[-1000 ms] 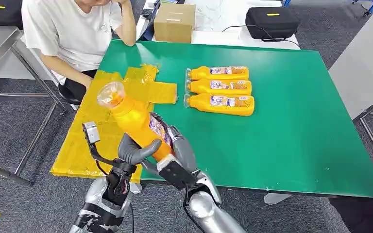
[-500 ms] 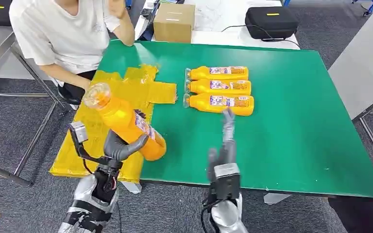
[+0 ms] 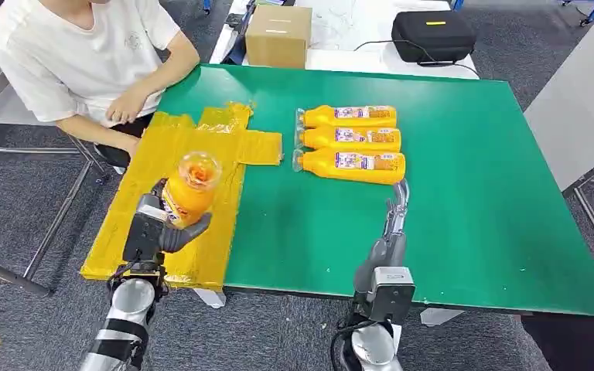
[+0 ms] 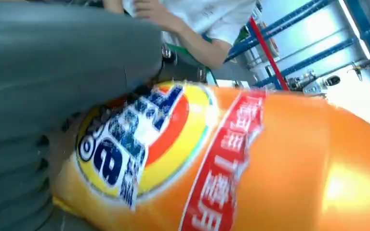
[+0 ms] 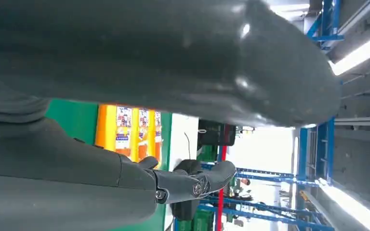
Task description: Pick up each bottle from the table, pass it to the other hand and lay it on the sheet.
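My left hand (image 3: 158, 228) grips an orange bottle (image 3: 189, 188) above the yellow sheet (image 3: 178, 193), its clear cap tilted toward my head camera. Up close, the bottle's label (image 4: 139, 139) shows beside my grey thumb (image 4: 53, 62). Three more orange bottles (image 3: 349, 141) lie side by side on the green table (image 3: 464, 193). My right hand (image 3: 393, 224) is held edge-on just short of the nearest of them, fingers (image 5: 192, 183) stretched out and holding nothing.
A person in a white shirt (image 3: 77, 54) sits at the table's far left corner, with a hand near the sheet's far edge. A cardboard box (image 3: 278, 35) and a black case (image 3: 431, 32) stand on the white table behind. A grey surface (image 3: 580, 108) borders the right side.
My right hand moved away from the bottle and swung right toward the three bottles. My left hand carried the bottle left and further over the sheet. The person lowered an arm.
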Motion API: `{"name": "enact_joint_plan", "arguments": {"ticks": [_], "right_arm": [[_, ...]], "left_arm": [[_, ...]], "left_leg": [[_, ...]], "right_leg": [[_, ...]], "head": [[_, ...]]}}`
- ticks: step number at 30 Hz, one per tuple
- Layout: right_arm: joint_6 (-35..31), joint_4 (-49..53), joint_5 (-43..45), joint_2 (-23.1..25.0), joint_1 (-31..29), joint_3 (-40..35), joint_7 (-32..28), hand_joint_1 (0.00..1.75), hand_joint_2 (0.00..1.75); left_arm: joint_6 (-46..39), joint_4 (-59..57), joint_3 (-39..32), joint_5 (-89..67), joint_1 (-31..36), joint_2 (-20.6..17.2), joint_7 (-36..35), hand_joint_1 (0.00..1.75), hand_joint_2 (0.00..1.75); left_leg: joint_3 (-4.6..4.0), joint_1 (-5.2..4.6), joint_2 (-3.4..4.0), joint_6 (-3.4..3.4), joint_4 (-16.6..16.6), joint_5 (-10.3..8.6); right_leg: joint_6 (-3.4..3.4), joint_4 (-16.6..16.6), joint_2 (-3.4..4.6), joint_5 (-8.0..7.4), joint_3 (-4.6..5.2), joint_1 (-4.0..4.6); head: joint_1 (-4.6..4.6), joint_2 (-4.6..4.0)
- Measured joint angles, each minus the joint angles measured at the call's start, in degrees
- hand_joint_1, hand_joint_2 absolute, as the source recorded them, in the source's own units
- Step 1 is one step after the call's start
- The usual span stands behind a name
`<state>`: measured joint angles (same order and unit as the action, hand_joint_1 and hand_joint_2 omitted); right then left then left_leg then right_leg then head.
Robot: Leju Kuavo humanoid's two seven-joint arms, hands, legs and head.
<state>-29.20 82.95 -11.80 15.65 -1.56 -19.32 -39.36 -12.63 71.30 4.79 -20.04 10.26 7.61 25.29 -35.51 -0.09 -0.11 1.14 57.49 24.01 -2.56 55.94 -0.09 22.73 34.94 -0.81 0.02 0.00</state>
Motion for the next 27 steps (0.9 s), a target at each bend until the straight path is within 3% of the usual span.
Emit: {"name": "enact_joint_plan", "arguments": {"ticks": [13, 19, 21, 22, 26, 27], "right_arm": [[2.27, 0.94, 2.56, -0.15, -0.26, -2.16, 0.31, 0.00, 0.00], [5.57, 0.22, 4.42, 0.07, -2.10, -3.43, 0.81, 0.00, 0.00], [6.40, -0.37, 5.01, 0.18, -2.79, -3.89, 1.20, 0.00, 0.00], [6.67, -0.63, 5.14, 0.20, -3.12, -4.04, 1.31, 0.00, 0.00], [7.72, -1.70, 6.32, 0.55, -3.93, -4.07, 1.33, 0.00, 0.00], [7.98, -1.88, 6.56, 0.68, -4.03, -4.04, 1.29, 0.00, 0.00]], "left_arm": [[-12.83, -16.97, 2.25, -38.32, 7.26, -6.29, -4.54, 1.75, 1.75], [-2.95, -30.32, 5.03, -43.88, 15.83, -8.13, -9.62, 1.75, 1.75], [0.47, -34.35, 5.36, -43.61, 19.15, -8.44, -10.05, 1.41, 1.75], [1.45, -35.79, 5.44, -43.37, 20.37, -8.53, -10.19, 0.52, 1.75], [7.39, -40.72, 5.46, -40.26, 24.08, -9.03, -9.90, 0.52, 1.75], [9.41, -41.63, 5.40, -39.40, 24.86, -9.29, -9.62, 0.00, 1.75]], "left_leg": [[0.01, 0.00, 0.02, -0.07, 0.00, -0.07], [0.01, 0.01, -0.04, -0.08, 0.00, -0.13], [0.03, 0.00, -0.10, -0.08, 0.00, -0.14], [0.04, 0.00, -0.10, -0.08, -0.01, -0.14], [0.09, 0.00, -0.09, -0.09, -0.01, -0.14], [0.11, 0.00, -0.09, -0.09, -0.01, -0.14]], "right_leg": [[0.02, 0.02, 0.00, -0.02, 0.02, 0.00], [0.01, 0.03, -0.01, -0.03, -0.02, 0.00], [0.01, 0.04, -0.10, -0.03, -0.10, -0.01], [0.01, 0.04, -0.12, -0.03, -0.11, -0.01], [0.01, 0.06, -0.12, -0.03, -0.16, -0.01], [0.01, 0.08, -0.11, -0.03, -0.17, 0.00]], "head": [[-0.02, 0.00], [0.00, 0.00], [0.02, 0.00], [0.02, 0.00], [0.00, 0.00], [0.02, 0.00]]}}
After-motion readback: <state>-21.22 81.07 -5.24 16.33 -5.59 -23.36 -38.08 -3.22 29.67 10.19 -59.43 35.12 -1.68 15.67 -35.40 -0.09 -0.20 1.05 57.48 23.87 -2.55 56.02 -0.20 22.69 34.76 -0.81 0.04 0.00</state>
